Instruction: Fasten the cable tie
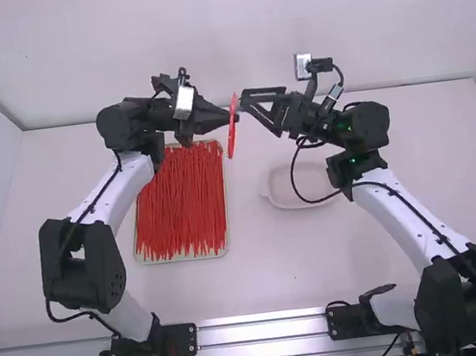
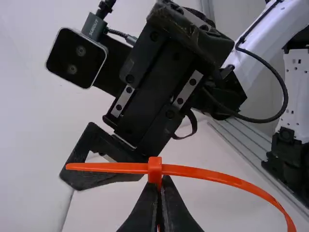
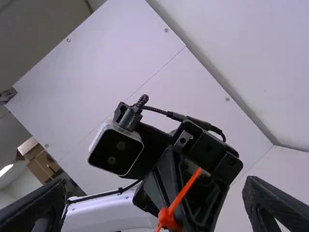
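**Left arm.** The base stands at 7 o'clock on the counter (image 1: 444, 161). The arm rises toward 12 o'clock, bends at the elbow, and its wrist lies level, pointing toward 3 o'clock. The left end effector (image 1: 222, 120) is held above the counter. Its fingers (image 2: 145, 208) are pressed together, pinching the cable tie (image 1: 232, 127) at its square head.

**Right arm.** The base stands at 5 o'clock. The arm climbs toward 12 o'clock and the wrist turns to point toward 9 o'clock, tip to tip with the left unit. The right end effector (image 1: 246, 106) has its fingers (image 3: 273, 203) spread wide, gripping nothing. One finger sits just beside the tie's strap.

**Task item.** The orange-red tie hangs in the air between the two end effectors, at the 12 o'clock side of the counter. The strap extends from both sides of the head, and one run curves away.

**Surroundings.** A tray (image 1: 183, 257) of loose red ties lies at 9 o'clock of centre. A white bowl (image 1: 277, 199) rests at 3 o'clock of the tray.
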Action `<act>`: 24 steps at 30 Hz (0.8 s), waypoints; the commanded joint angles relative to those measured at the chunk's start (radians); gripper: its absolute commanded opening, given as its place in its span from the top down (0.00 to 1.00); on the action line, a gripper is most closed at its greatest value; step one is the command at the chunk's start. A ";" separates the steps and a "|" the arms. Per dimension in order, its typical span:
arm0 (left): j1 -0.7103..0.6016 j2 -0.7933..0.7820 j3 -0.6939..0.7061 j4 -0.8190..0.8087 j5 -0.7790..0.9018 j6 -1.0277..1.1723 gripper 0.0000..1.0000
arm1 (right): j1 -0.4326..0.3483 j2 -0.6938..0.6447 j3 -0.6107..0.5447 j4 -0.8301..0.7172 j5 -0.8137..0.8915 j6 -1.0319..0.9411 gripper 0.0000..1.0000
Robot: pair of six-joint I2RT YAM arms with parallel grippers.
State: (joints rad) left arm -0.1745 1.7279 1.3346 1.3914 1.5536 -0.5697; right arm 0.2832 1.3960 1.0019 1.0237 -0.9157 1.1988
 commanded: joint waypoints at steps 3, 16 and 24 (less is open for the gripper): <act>-0.042 -0.005 -0.001 0.003 0.013 -0.011 0.98 | -0.002 0.003 0.024 -0.019 -0.013 0.075 0.05; -0.056 -0.005 -0.021 0.012 0.010 0.001 0.98 | 0.036 0.003 0.023 -0.037 -0.008 0.081 0.62; -0.055 -0.005 -0.037 0.040 0.011 -0.003 0.98 | 0.037 0.003 0.023 -0.037 -0.012 0.111 0.89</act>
State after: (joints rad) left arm -0.2264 1.7279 1.3041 1.4258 1.5635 -0.5766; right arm 0.3244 1.3975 1.0019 0.9768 -0.9211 1.2984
